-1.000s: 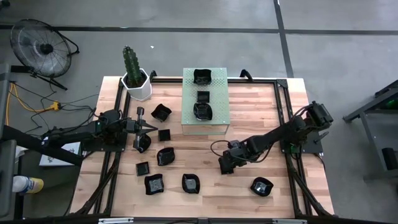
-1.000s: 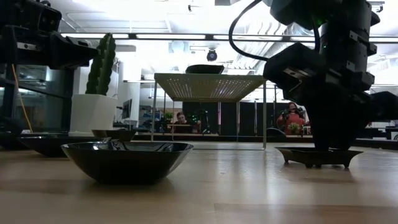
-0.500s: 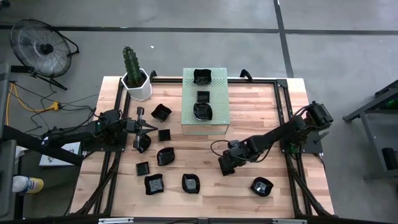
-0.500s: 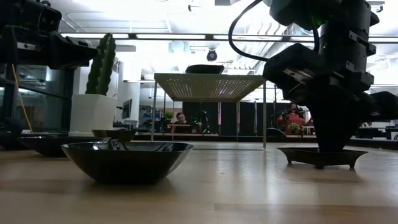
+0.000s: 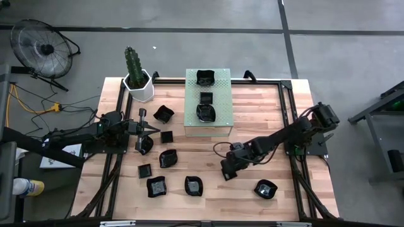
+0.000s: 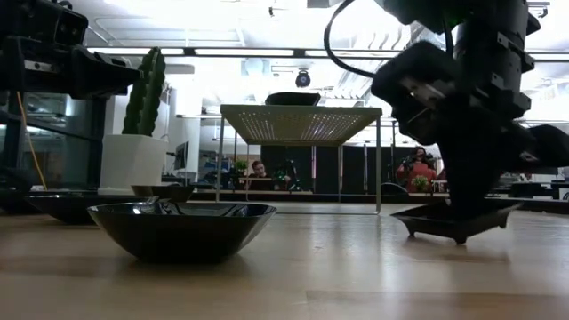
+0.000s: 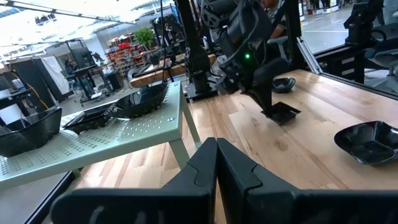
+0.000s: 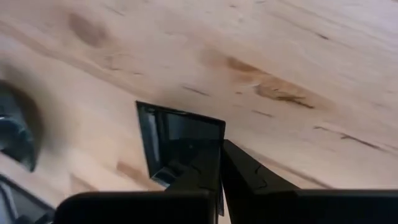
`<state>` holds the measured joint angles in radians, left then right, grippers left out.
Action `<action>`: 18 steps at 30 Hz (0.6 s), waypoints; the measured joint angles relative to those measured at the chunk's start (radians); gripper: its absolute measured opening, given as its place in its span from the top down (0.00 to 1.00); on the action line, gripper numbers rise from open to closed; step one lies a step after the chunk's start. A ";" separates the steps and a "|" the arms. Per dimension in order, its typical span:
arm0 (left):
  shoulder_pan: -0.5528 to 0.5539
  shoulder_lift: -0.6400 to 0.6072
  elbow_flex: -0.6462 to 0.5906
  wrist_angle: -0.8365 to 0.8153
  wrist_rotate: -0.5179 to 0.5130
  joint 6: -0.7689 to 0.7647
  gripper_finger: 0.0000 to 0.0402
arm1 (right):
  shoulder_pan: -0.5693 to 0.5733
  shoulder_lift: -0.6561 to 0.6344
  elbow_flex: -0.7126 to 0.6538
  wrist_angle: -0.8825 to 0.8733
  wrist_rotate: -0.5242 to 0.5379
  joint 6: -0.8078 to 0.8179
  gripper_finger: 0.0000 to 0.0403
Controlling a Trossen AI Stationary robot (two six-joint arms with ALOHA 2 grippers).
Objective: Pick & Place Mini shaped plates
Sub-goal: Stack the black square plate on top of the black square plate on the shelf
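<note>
green perforated block [image 5: 209, 104]: carries 3 black mini plates [image 5: 204, 77], in a row along its middle
cactus pot [image 5: 139, 85]: white hexagonal, holds 1 cactus [image 5: 132, 61]
table [image 5: 252, 107]: 8 loose plates, 7 on the left-centre, 1 near the front right
right gripper [image 5: 226, 171]: clenched on the rim of a square plate [image 6: 453, 220], tilted
left gripper [image 5: 151, 128]: fingers pressed together, holding nothing, by the left plates
</note>
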<state>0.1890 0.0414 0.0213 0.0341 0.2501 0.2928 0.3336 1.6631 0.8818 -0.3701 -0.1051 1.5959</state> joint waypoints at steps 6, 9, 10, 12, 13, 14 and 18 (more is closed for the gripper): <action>0.000 0.000 0.000 0.000 0.000 0.000 0.99 | -0.004 -0.036 0.025 0.009 -0.005 -0.012 1.00; 0.000 0.000 0.000 0.000 0.000 0.000 0.99 | -0.015 -0.060 0.050 0.008 0.000 -0.042 1.00; 0.000 0.000 0.000 0.000 0.000 0.000 0.99 | -0.021 -0.068 0.060 0.008 0.007 -0.054 1.00; 0.000 0.000 0.000 0.000 0.000 0.000 0.99 | -0.034 -0.082 0.085 0.008 0.026 -0.075 1.00; 0.000 0.000 0.000 0.000 0.000 0.000 0.99 | -0.040 -0.088 0.100 0.008 0.036 -0.089 1.00; 0.000 0.000 0.000 0.000 0.000 0.000 0.99 | -0.047 -0.094 0.117 0.008 0.046 -0.107 1.00; 0.000 0.000 0.000 0.000 0.000 0.000 0.99 | -0.077 -0.113 0.187 0.007 0.090 -0.184 1.00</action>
<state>0.1890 0.0411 0.0213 0.0341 0.2501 0.2932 0.2570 1.5497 1.0689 -0.3629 -0.0150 1.4124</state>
